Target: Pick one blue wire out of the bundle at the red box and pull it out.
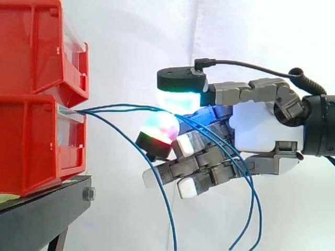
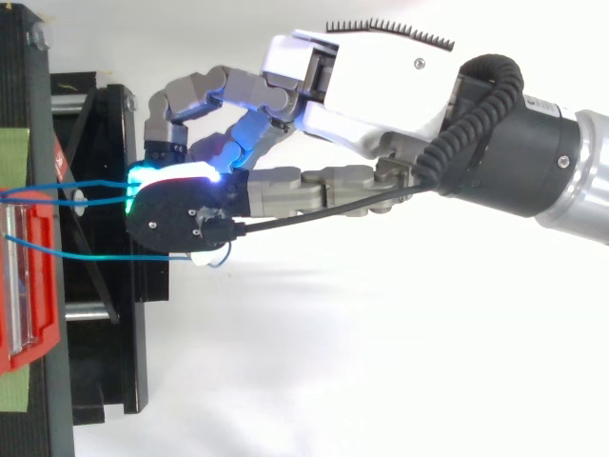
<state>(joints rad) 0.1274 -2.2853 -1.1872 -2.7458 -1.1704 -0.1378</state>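
**Hand closed on a blue wire just outside the lower red bin**

The hand (image 1: 267, 130) comes in level from the right in the side view, palm side-on and fingertips towards the stacked red bins. Its topmost digit is stretched forward, with a black-backed pad (image 1: 180, 98) glowing white and cyan on its underside. A second pad (image 1: 159, 129), glowing green and red, is raised against it from below. The blue wire (image 1: 125, 105) passes between these two pads and is pinched there. The other fingers reach forward past the palm, only partly bent.

The wire leaves the front opening of the lower red bin (image 1: 36, 146) and runs nearly level to the pinch. Past the pads it droops down across the partly bent fingers.

Another wire of the bundle (image 2: 114, 258) leaves the same opening and hangs clear below the hand.

The bins sit on a black stand (image 1: 47, 204).
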